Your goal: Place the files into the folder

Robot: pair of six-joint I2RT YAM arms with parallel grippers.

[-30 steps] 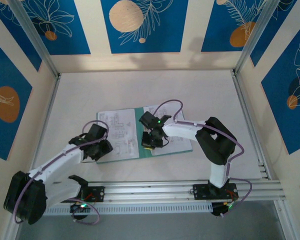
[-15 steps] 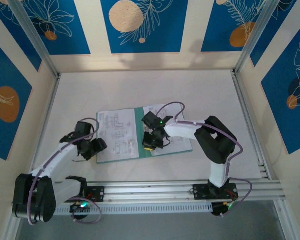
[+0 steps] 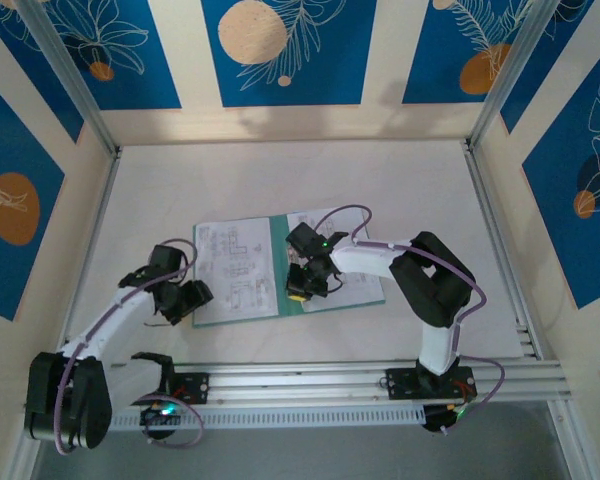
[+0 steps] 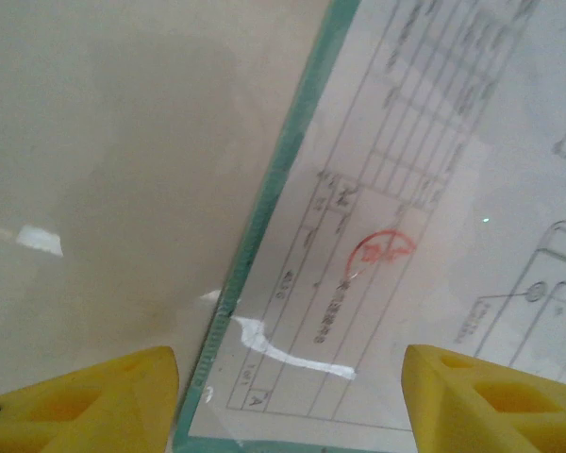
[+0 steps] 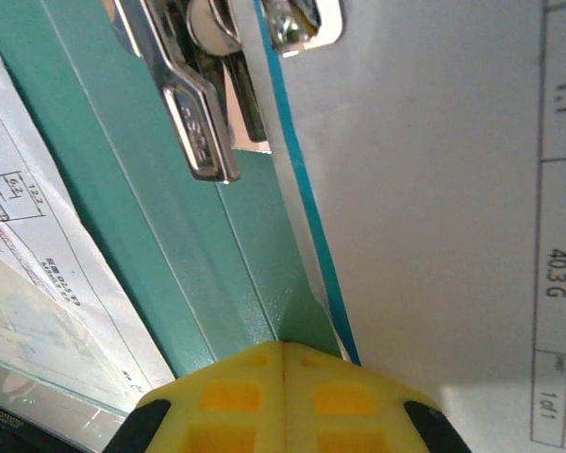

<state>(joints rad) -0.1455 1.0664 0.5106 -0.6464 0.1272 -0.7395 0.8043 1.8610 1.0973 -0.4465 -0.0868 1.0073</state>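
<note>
The folder lies open at mid-frame in the top view, with files on both halves. The left gripper sits at its lower left corner, fingers spread wide with nothing held. The right gripper is closed tight, tips down on the spine — just below the metal clip and beside a blue-edged sheet. Both arms reach in low from the bottom of the frame, elbows out — bare table lies above and to either side of the folder.
</note>
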